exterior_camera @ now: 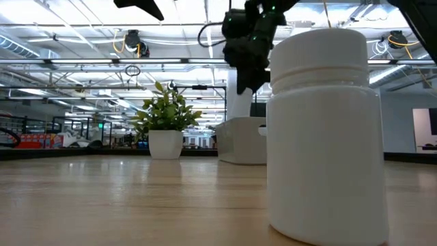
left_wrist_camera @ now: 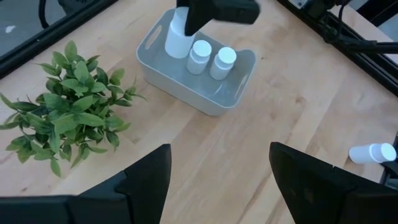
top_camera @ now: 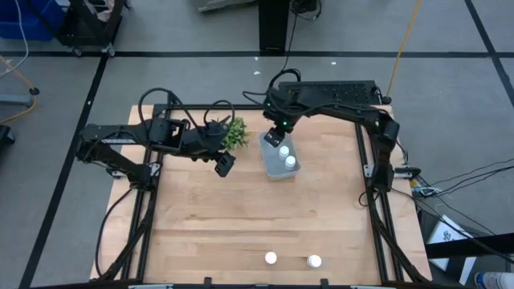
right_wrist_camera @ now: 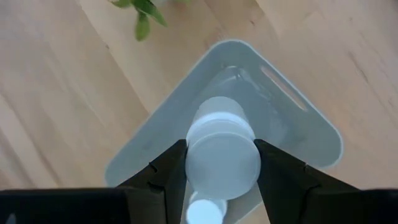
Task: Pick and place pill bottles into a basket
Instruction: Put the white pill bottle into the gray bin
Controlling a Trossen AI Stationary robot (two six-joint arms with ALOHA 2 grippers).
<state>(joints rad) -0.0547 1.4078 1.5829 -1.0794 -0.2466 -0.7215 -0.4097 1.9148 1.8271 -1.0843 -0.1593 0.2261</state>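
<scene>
1. Now the right gripper [right_wrist_camera: 221,163] hangs over the far end of the basket [top_camera: 271,170], clenched on a bottle [right_wrist_camera: 222,149] held upright between its fingers.
2. Two bottles already stand in the basket [left_wrist_camera: 210,57]; two more sit near the table's front edge [top_camera: 271,258], well apart from it.
3. The left gripper [left_wrist_camera: 221,171] waits beside the plant [top_camera: 234,132], jaws spread, nothing between them.
4. Risk: the held bottle sits close to the nearest one standing in the basket. Let go from this height, it could land on that cap, tip over or bounce out.
5. Risk: the basket looks light; a finger catching its wall on the way down could shove it toward the plant.
6. The right wrist view shows the grip squarely; the high view hides it under the arm.
7. The left wrist view alone shows all three bottles side by side; one front bottle [left_wrist_camera: 372,153] appears, perhaps lying down there, though the view is poor.
8. The low view is partly blocked by a front bottle [exterior_camera: 324,133].
</scene>
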